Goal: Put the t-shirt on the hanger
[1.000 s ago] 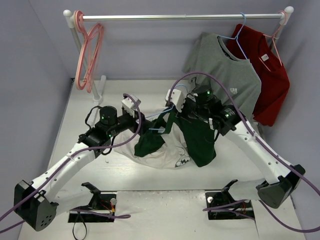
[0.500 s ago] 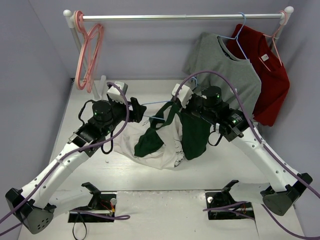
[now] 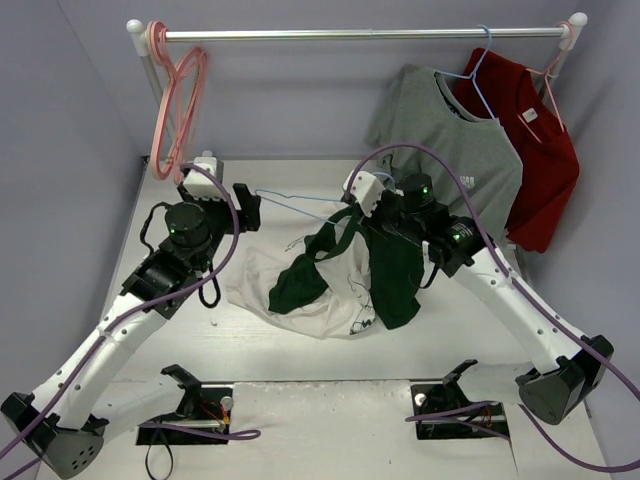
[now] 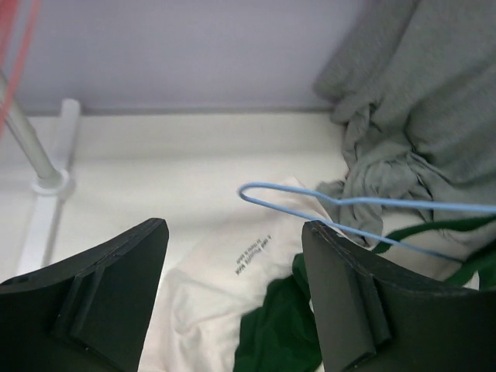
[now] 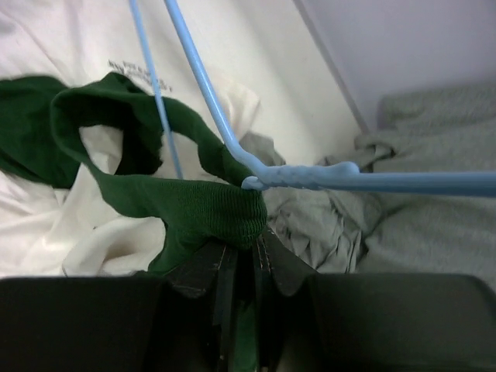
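The t-shirt (image 3: 322, 292), off-white with dark green panels, lies bunched mid-table. My right gripper (image 3: 362, 214) is shut on its green collar (image 5: 194, 205) and holds that part lifted. The thin light-blue hanger (image 3: 300, 204) lies across the collar loop, one wire showing through the opening (image 5: 159, 116), and its free end points left toward my left gripper (image 3: 238, 204). That gripper is open and empty, a short way left of the hanger's tip (image 4: 256, 188). In the left wrist view the shirt (image 4: 225, 294) lies below the open fingers (image 4: 124, 271). What carries the hanger is hidden.
A clothes rail (image 3: 360, 34) spans the back, with pink hangers (image 3: 180, 110) at its left end and a grey t-shirt (image 3: 450, 140) and a red t-shirt (image 3: 540, 150) hanging at the right. The rail's left post base (image 4: 46, 183) stands near my left gripper.
My left gripper has drawn back left and away from the shirt and hanger and is now open and clear of them. The right gripper keeps its hold on the collar, shifted slightly.
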Robot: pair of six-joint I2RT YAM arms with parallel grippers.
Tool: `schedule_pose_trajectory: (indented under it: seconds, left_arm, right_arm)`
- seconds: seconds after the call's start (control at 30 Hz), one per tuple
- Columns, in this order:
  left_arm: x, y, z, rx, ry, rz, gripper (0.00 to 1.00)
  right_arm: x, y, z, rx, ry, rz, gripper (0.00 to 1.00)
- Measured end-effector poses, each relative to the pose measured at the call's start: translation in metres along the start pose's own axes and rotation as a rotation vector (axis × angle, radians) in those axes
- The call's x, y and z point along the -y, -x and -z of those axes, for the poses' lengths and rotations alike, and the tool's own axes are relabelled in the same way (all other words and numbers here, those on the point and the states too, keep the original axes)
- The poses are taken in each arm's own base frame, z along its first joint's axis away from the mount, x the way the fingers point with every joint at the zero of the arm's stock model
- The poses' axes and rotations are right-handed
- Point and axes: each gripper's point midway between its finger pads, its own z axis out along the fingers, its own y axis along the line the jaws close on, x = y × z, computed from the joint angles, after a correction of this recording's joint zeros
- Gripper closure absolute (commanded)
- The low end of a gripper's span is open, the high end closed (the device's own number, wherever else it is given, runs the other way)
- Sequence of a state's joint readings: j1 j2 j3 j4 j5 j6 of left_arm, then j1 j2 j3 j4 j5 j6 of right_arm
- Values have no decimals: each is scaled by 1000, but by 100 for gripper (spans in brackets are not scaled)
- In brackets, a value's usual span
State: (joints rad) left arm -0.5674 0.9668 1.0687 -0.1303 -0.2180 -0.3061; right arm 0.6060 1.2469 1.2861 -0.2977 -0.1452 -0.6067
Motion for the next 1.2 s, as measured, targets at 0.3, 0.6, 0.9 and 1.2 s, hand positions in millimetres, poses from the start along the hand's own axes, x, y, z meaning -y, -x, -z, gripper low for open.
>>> schedule_pose_trajectory:
  seconds: [0.3, 0.6, 0.9, 1.2]
  left_arm:
    - [4, 9, -11, -3, -10, -21, 29]
    - [25, -57, -15, -165, -100, 102, 29]
    - [84, -145, -22, -320, -195, 55, 29]
    - [97, -163, -49, -273, -149, 18, 30]
  right_arm:
    - [-5, -23, -1, -69, 12, -16, 100]
    - [3, -28, 0, -89, -24, -34, 100]
    - [4, -25, -1, -82, -32, -88, 100]
    - [0, -23, -1, -73, -20, -134, 100]
